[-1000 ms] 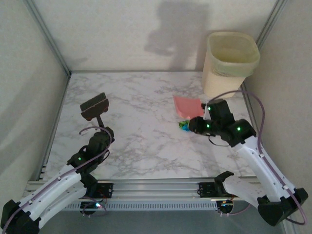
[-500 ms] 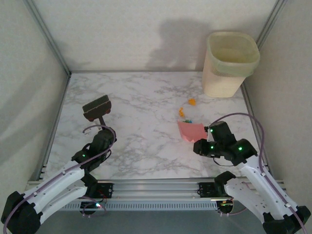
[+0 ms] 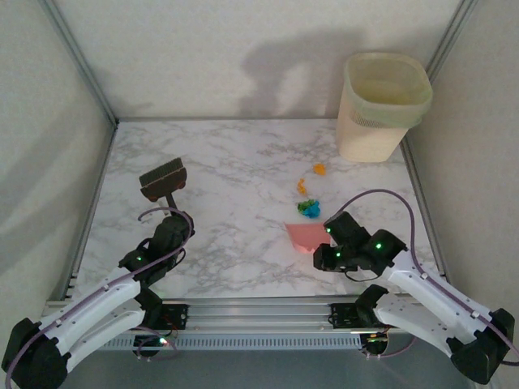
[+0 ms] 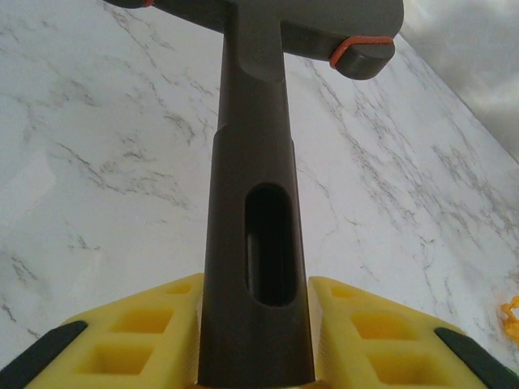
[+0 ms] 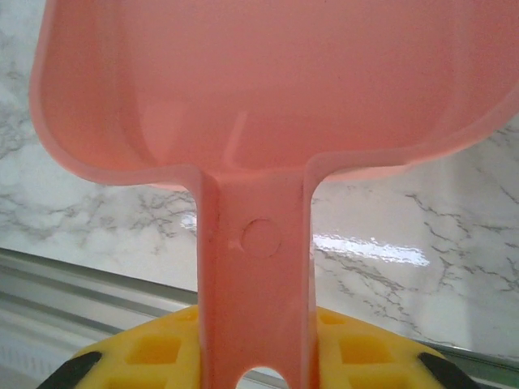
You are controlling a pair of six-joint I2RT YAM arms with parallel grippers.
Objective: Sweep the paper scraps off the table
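Paper scraps lie right of centre on the table (image 3: 227,251): an orange bit (image 3: 319,169), another orange bit (image 3: 302,185) and a blue and green clump (image 3: 309,207). My right gripper (image 3: 331,245) (image 5: 255,348) is shut on the handle of the pink dustpan (image 3: 303,236) (image 5: 268,81), which sits just in front of the clump, its pan pointing to the back. My left gripper (image 3: 168,231) (image 4: 254,340) is shut on the handle of the dark brown brush (image 3: 165,178) (image 4: 251,227), well left of the scraps. One orange scrap (image 4: 511,312) shows at the left wrist view's right edge.
A pale yellow waste bin (image 3: 381,105) stands at the back right corner. Off-white walls close the table on three sides. A metal rail (image 3: 259,312) runs along the near edge, also seen under the dustpan (image 5: 97,279).
My right arm has drawn the dustpan back from near the bin toward the near edge, leaving the scraps uncovered behind it. The brush has barely moved.
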